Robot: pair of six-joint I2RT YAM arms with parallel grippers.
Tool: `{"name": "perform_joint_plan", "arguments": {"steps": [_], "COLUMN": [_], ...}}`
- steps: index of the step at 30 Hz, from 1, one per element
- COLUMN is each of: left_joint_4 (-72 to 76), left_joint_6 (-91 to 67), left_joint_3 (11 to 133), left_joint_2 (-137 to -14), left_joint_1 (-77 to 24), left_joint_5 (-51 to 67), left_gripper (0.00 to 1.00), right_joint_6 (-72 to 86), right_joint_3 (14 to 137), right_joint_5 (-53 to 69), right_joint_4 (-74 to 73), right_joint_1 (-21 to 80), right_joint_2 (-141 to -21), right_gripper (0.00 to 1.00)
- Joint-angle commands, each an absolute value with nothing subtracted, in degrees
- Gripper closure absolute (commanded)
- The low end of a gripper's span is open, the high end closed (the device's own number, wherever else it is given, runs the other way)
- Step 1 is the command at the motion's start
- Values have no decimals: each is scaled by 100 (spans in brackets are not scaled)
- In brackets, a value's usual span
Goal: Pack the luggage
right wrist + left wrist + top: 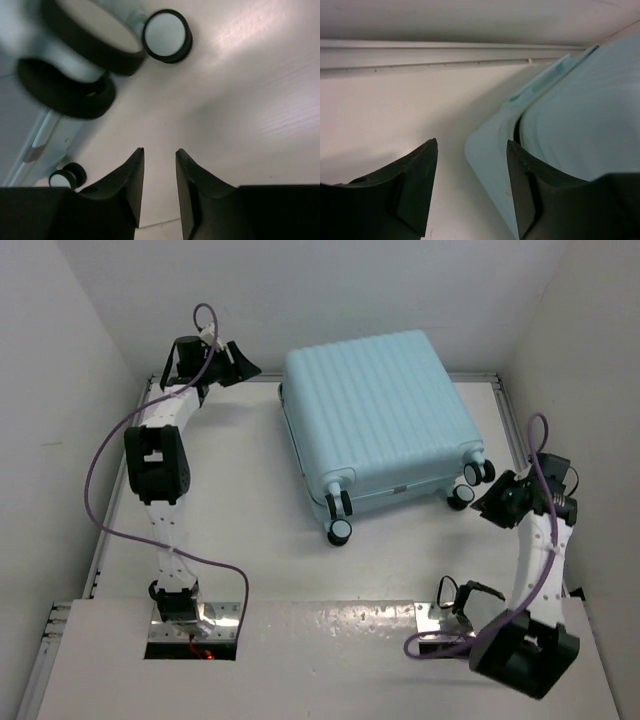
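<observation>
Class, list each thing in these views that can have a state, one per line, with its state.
luggage: lying flat, lid down, dark gap at one corner seam
left gripper: open, holding nothing
right gripper: open only narrowly, holding nothing

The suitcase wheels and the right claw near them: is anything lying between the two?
No. In the right wrist view only bare white table separates the right gripper from the wheels of the suitcase; the overhead view agrees.

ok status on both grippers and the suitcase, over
Left gripper open, empty, at far left corner of suitcase. Right gripper slightly apart, empty, by the wheels. Suitcase flat, lid down. Nothing seen blocking.
</observation>
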State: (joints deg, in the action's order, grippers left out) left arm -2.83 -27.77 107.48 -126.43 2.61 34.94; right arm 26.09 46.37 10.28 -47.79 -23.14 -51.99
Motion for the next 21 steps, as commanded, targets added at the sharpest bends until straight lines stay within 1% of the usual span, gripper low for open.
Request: {"name": "perform_joint_plan", "arguments": {"steps": [1,4,6,8,9,11,13,14,15,17,18,20,21], "left_joint_4": [369,825,1280,1642,1835,1907,2021,2108,2179,2468,2644,3486,3855], "left_joint_6": [-3120,-3435,-3629,-3954,-4042,-4244,-4437,-4534,-4622,-4989,-5157,-5779,-6027], "left_joint_3": [11626,12154,12497,12803,12971,13584,13920,14026,14027,13853,13417,12791,12144], "left_joint_2": [-13120,-13902,-14454,-14799,-14983,-15590,-15924,-16161,-16224,-16225,-16103,-15857,-15525], "left_joint_1": [176,62,-25,-175,-228,-403,-527,-640,-702,-781,-834,-835,-835], "left_joint_5": [3623,3568,3568,3743,3744,3962,4156,4401,4569,4955,5375,5746,5966], "left_gripper": [39,38,37,31,31,30,30,30,32,39,49,57,64], "right_joint_6": [2961,3137,3356,3524,3681,3761,3928,4033,4191,4411,4595,4797,4929], "right_joint_3": [4588,4535,4430,4343,4307,4237,4193,4201,4184,4201,4271,4393,4551], "right_joint_5": [1863,1837,1985,2222,2267,2329,2460,2487,2496,2575,2601,2593,2567], "right_joint_4": [-4791,-4519,-4326,-4080,-3991,-3545,-3350,-3088,-2963,-2620,-2367,-1848,-1619], "right_joint_1": [-2767,-2944,-2944,-2883,-2848,-2594,-2461,-2357,-2338,-2294,-2190,-2049,-1909], "right_joint_2": [-5746,-6386,-6600,-7039,-7118,-7426,-7698,-8004,-8129,-8366,-8715,-9181,-9306], "right_gripper": [67,67,70,73,74,74,74,73,73,71,69,68,67]}}
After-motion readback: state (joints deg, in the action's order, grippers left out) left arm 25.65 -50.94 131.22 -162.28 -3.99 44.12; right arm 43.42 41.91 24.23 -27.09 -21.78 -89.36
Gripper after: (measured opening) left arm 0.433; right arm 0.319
